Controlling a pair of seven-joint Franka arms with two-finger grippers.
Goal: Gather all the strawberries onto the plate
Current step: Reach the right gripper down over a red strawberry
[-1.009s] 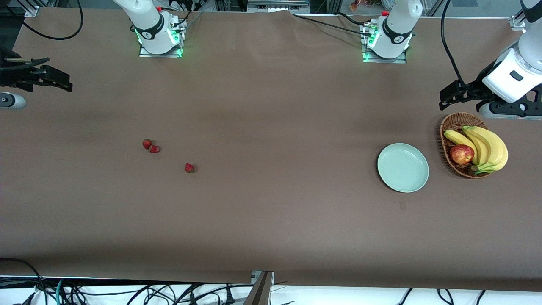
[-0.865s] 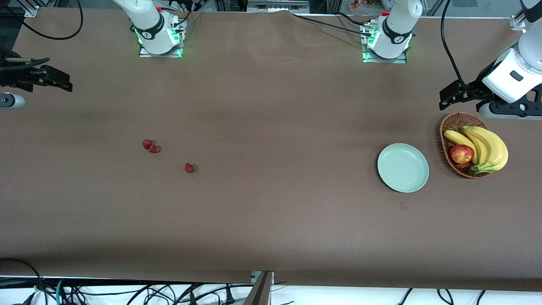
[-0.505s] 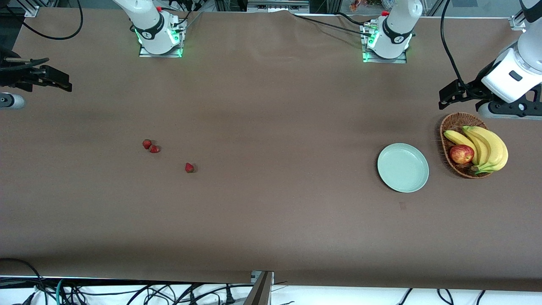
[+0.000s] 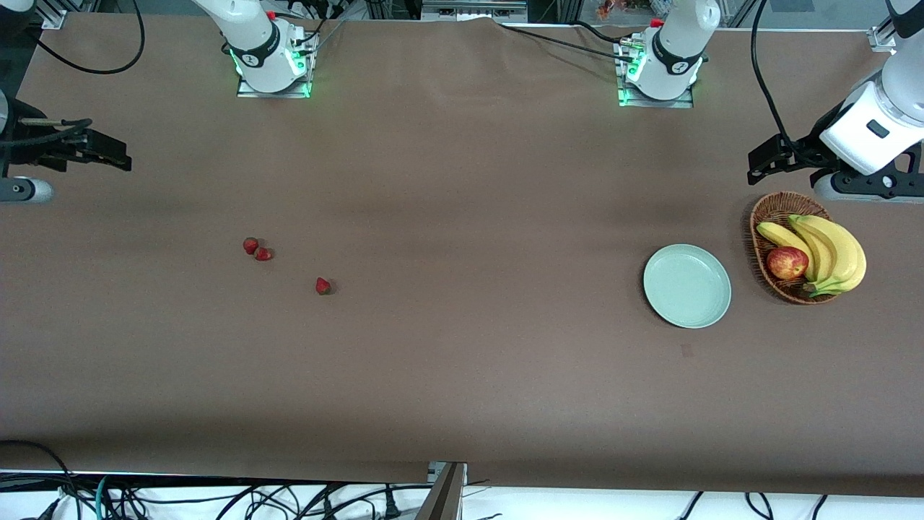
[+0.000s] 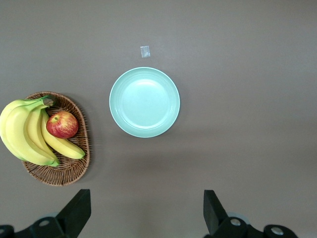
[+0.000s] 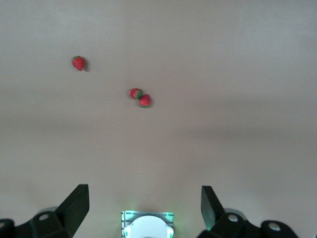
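Three tiny red strawberries lie on the brown table toward the right arm's end: two touching [image 4: 250,245] [image 4: 263,253] and one apart [image 4: 323,286]. They also show in the right wrist view [image 6: 135,93] [image 6: 145,100] [image 6: 79,63]. The mint-green plate [image 4: 686,285] sits empty toward the left arm's end and shows in the left wrist view [image 5: 144,102]. My right gripper [image 4: 108,152] [image 6: 143,208] is open and empty, high over the table's edge at its end. My left gripper [image 4: 765,159] [image 5: 146,215] is open and empty, high over the table beside the basket.
A brown wicker basket [image 4: 765,209] [image 5: 74,171] holds bananas [image 4: 830,249] and a red-yellow apple [image 4: 787,262] beside the plate. A small mark [image 4: 686,350] lies nearer the front camera than the plate. Both arm bases [image 4: 271,65] [image 4: 657,72] stand along the table's edge.
My right gripper has shifted a little toward the table's middle and downward in the front view. The left arm has barely moved. The strawberries and plate have not moved.
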